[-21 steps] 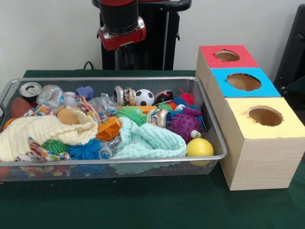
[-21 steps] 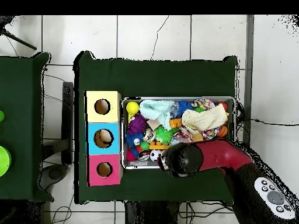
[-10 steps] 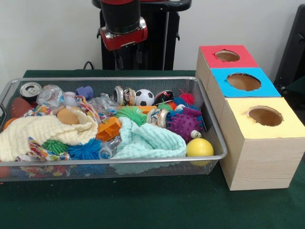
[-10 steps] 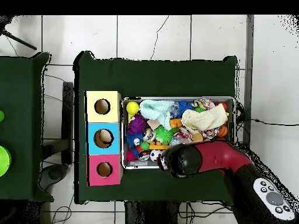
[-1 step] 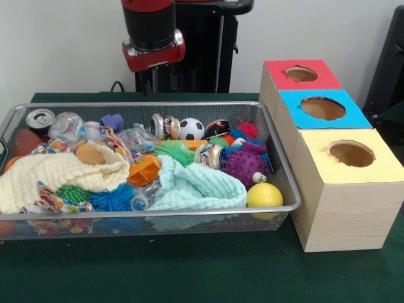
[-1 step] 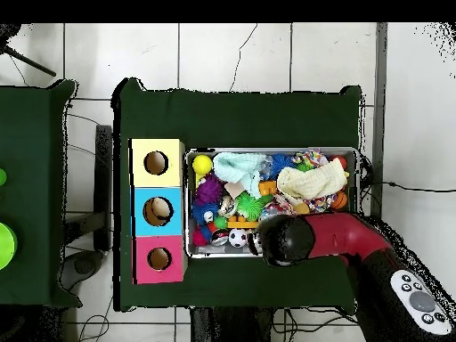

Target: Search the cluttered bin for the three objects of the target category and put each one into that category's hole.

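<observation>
No readable writing shows on the bin's (image 5: 278, 158) clutter or the boxes (image 5: 328, 126).

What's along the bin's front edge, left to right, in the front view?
Cream cloth → blue spiky ball → mint cloth → yellow ball, then outside the bin the yellow-topped box.

Red and black arm (image 5: 150, 31); round wrist with red collar; grey button pad (image 6: 417, 300).
</observation>
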You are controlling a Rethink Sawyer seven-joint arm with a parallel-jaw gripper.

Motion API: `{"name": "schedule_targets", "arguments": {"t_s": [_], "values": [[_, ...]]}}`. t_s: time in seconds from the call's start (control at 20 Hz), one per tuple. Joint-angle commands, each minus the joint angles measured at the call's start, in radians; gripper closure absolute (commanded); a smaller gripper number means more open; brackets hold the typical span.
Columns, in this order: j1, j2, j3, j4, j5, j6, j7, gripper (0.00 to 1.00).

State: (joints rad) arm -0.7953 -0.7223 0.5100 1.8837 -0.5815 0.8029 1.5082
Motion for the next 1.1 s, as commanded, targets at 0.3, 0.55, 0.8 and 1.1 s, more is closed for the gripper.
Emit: {"name": "schedule_targets", "arguments": {"t_s": [0.3, 0.55, 0.8, 1.1], "values": [[0.039, 0.093, -0.145, -0.241, 0.022, 0.114, 0.114, 0.00], [0.022, 0.129, -0.143, -0.249, 0.025, 0.107, 0.038, 0.00], [0.046, 0.134, -0.148, -0.256, 0.001, 0.091, 0.015, 0.00], [0.030, 0.183, -0.177, -0.186, 0.012, -0.017, 0.090, 0.00]]}}
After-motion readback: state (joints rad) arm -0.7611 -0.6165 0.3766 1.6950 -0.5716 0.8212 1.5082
